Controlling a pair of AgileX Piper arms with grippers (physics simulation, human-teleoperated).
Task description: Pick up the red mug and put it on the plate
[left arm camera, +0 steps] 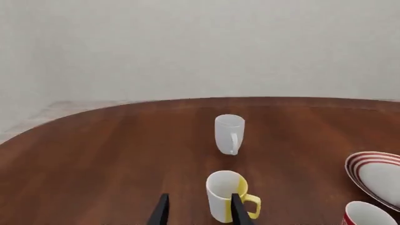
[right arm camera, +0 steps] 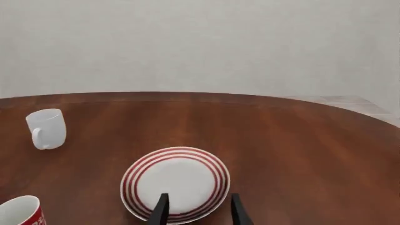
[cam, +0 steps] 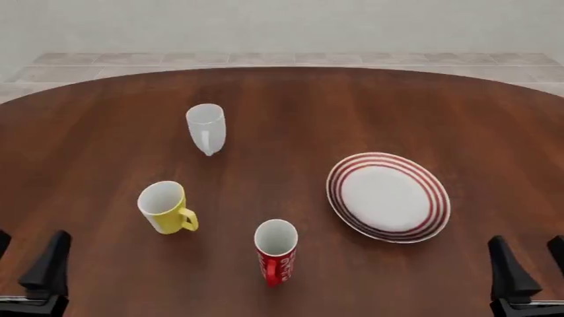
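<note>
The red mug (cam: 276,254) stands upright near the table's front, its white inside showing and white lettering on its side. The plate (cam: 387,197), white with red rings, lies to its right and a little farther back, with nothing on it. My left gripper (cam: 25,261) sits at the front left corner, open and holding nothing, well left of the mug. My right gripper (cam: 531,261) is open at the front right, right of the plate. In the right wrist view the plate (right arm camera: 176,183) lies beyond the gripper (right arm camera: 198,211) and the red mug (right arm camera: 22,212) is cut by the frame's corner.
A yellow mug (cam: 165,207) stands left of the red one, handle toward the front right. A white mug (cam: 206,129) is farther back on the left. The round brown table (cam: 291,99) ends at a tiled floor and a pale wall behind.
</note>
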